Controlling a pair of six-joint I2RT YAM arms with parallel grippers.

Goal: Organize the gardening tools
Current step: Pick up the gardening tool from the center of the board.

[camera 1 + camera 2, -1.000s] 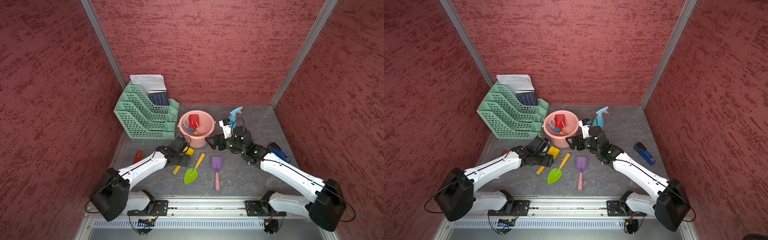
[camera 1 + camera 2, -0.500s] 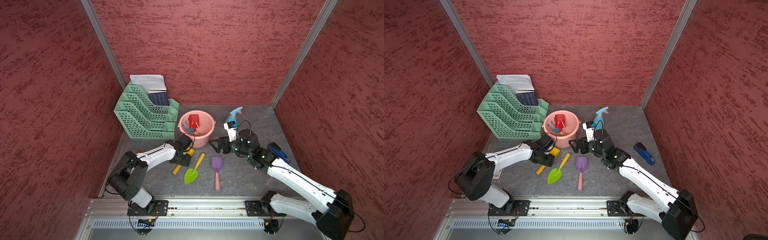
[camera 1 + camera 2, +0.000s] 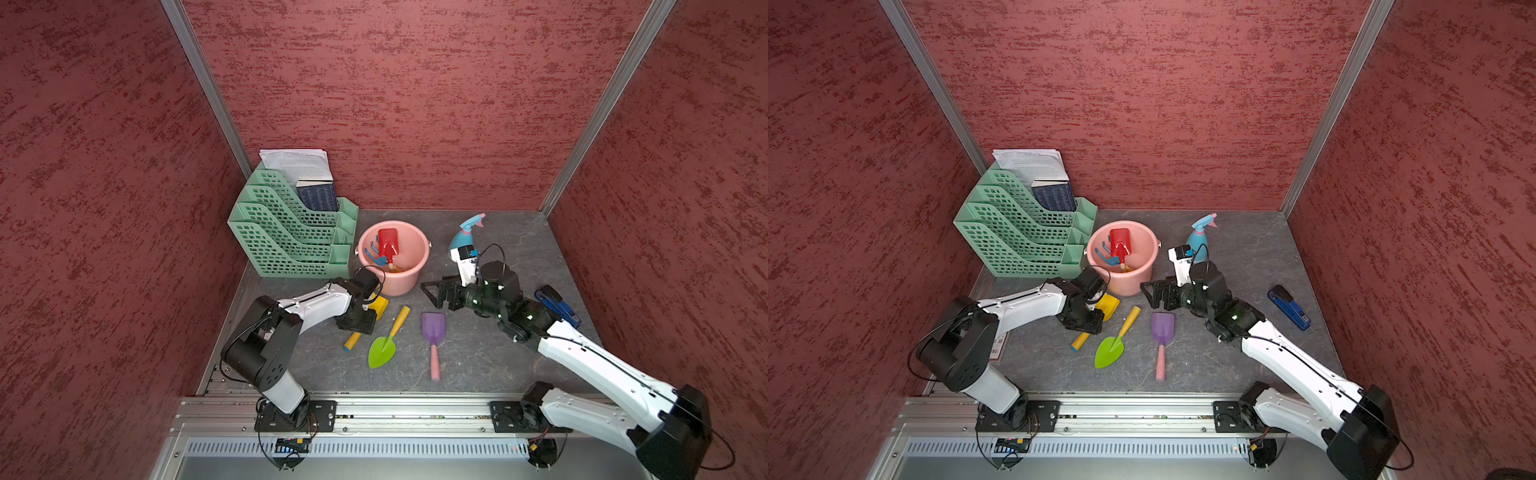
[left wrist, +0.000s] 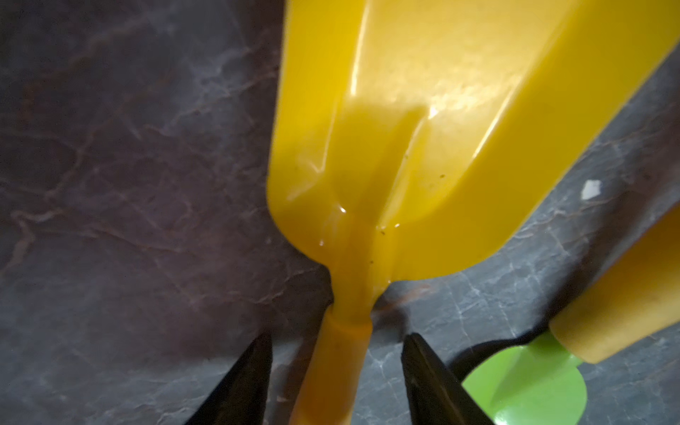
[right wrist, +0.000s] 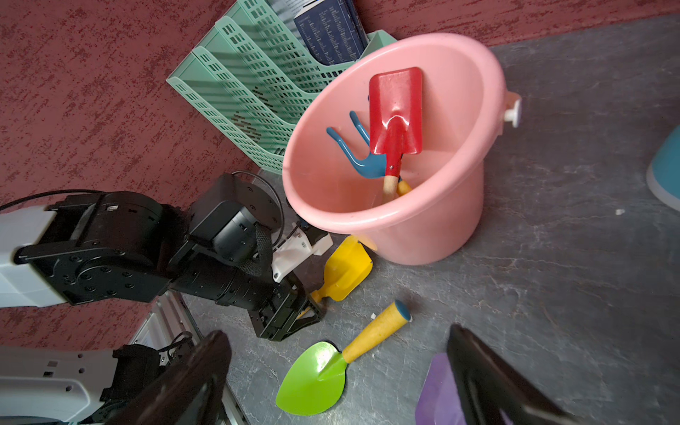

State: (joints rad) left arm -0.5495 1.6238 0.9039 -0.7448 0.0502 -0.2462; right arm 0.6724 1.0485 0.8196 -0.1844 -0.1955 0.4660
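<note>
The yellow shovel [image 3: 379, 306] [image 3: 1108, 305] lies on the table in front of the pink bucket [image 3: 405, 282] [image 5: 441, 228]. My left gripper [image 3: 359, 322] [image 4: 336, 342] is down over its handle, one finger on each side, open, with a gap on both sides. The green trowel [image 3: 381, 351] [image 5: 316, 379] and the purple shovel [image 3: 433, 328] [image 3: 1162, 328] lie flat nearby. The red shovel [image 3: 388, 241] [image 5: 395, 106] and the blue rake [image 3: 376, 257] [image 5: 357, 158] stand in the bucket. My right gripper [image 3: 436, 291] [image 5: 338, 335] hovers open and empty, right of the bucket. The spray bottle [image 3: 463, 235] stands behind it.
A green file rack [image 3: 286, 241] with papers and a book stands left of the bucket against the back wall. A blue-and-black stapler [image 3: 557, 305] lies at the right, beside my right forearm. Red walls close in three sides.
The left gripper's fingers have drawn closer around the yellow shovel's handle, and the left arm has folded in. The right gripper has backed slightly away from the bucket.
</note>
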